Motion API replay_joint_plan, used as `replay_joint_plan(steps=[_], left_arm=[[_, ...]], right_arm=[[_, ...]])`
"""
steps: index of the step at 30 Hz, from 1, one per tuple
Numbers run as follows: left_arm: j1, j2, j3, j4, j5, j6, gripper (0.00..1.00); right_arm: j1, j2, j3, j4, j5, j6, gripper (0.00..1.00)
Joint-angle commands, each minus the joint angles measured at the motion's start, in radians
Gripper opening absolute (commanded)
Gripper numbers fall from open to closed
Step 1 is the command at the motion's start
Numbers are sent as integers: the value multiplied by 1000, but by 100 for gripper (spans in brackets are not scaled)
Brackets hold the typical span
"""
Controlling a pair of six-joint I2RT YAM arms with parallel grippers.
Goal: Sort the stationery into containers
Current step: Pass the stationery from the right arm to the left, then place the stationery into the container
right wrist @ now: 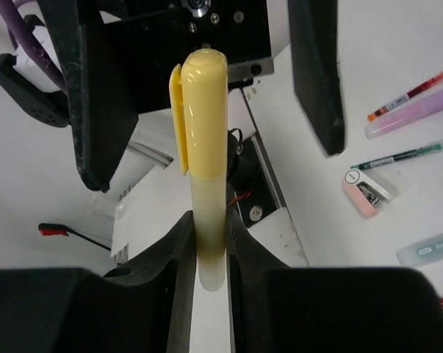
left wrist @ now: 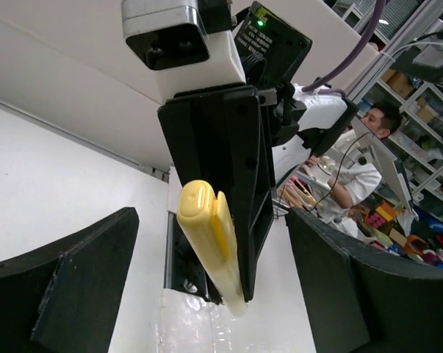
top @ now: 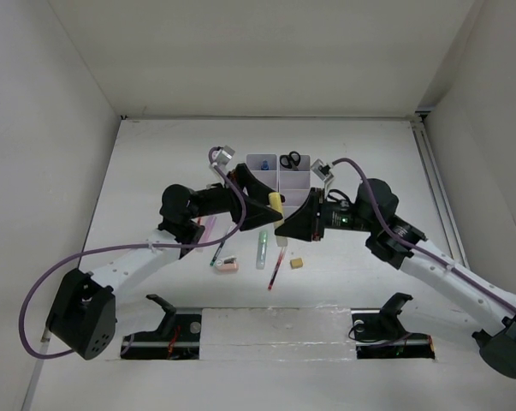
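Over the white table (top: pixel 155 171), right tool (right wrist: pixel 210 246) pinches yellow marker (right wrist: pixel 205 110); left tool (left wrist: pixel 210 228) spread around it.

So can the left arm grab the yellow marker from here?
Probably yes: the left gripper is open astride the capped end of the yellow marker, while the right gripper pinches only the other end.

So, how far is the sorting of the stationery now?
Done: the scissors and a blue-capped item stand in the white organiser. In hand: the right gripper is shut on the yellow marker, holding it between the open fingers of the left gripper, not touching them. To do: the pink stapler, tan eraser, red pen and others lie on the table.
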Motion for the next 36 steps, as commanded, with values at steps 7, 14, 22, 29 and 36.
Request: replay_joint_plan(steps=[7,14,22,29,36], left_arm=[[1,-41,28,21,7,16,40],[1,-50,57,-57,-21,72,0],[1,-38,227,-563,-429,498,0],[1,123,290,-560,-804,663,0],[1,295,292,-402,-895,727,0]], right_arm=[[18,53,69,137,-1,15,0],[18,44,69,137,9,15,29],[-13,-99,24,-186,444,-32,100],[-13,-312,-14,-424,784,-49,100],[-13,-462,-14,-546,793,-60,100]])
